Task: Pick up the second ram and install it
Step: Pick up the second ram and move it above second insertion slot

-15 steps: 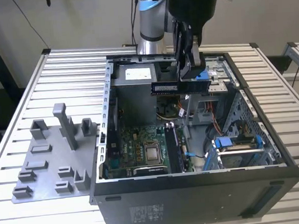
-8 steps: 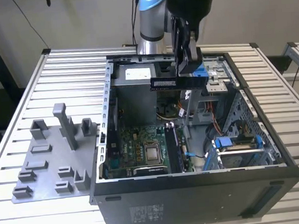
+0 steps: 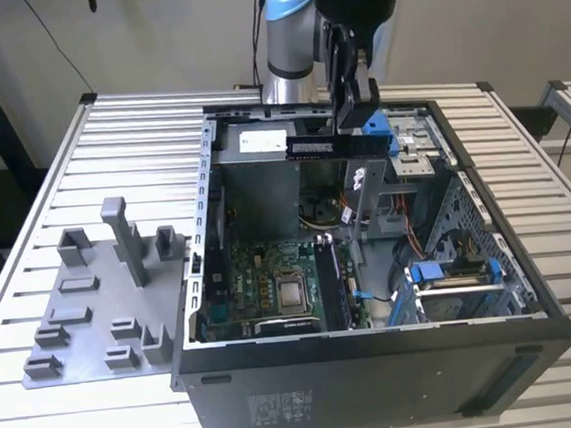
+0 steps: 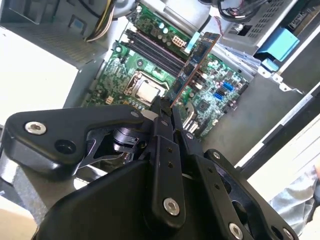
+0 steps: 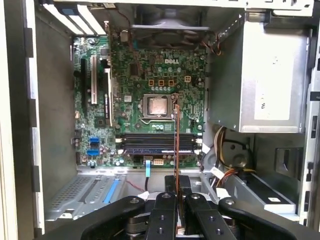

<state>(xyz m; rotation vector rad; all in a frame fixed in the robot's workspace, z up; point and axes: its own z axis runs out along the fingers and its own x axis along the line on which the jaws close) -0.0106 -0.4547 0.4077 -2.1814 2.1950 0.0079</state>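
My gripper [image 3: 352,121] is shut on the second ram [image 3: 337,144], a long dark stick held level above the open computer case [image 3: 376,384], over its far part. In both wrist views the ram [image 4: 195,62] [image 5: 176,135] sticks out from between the shut fingers [image 4: 161,116] [image 5: 165,200] toward the green motherboard [image 5: 140,75]. It hangs well above the board, touching nothing. The black memory slots [image 5: 150,144] [image 4: 155,50] lie beside the processor [image 5: 155,106]. In the first wrist view the ram is seen edge-on, crossing those slots.
A light-grey holder plate [image 3: 106,305] with upright blocks lies on the slatted table at the exterior view's left of the case. Inside the case are the power supply [image 5: 260,75], a rear fan [image 5: 170,20], cable bundles [image 5: 225,150] and blue drive brackets [image 3: 446,271].
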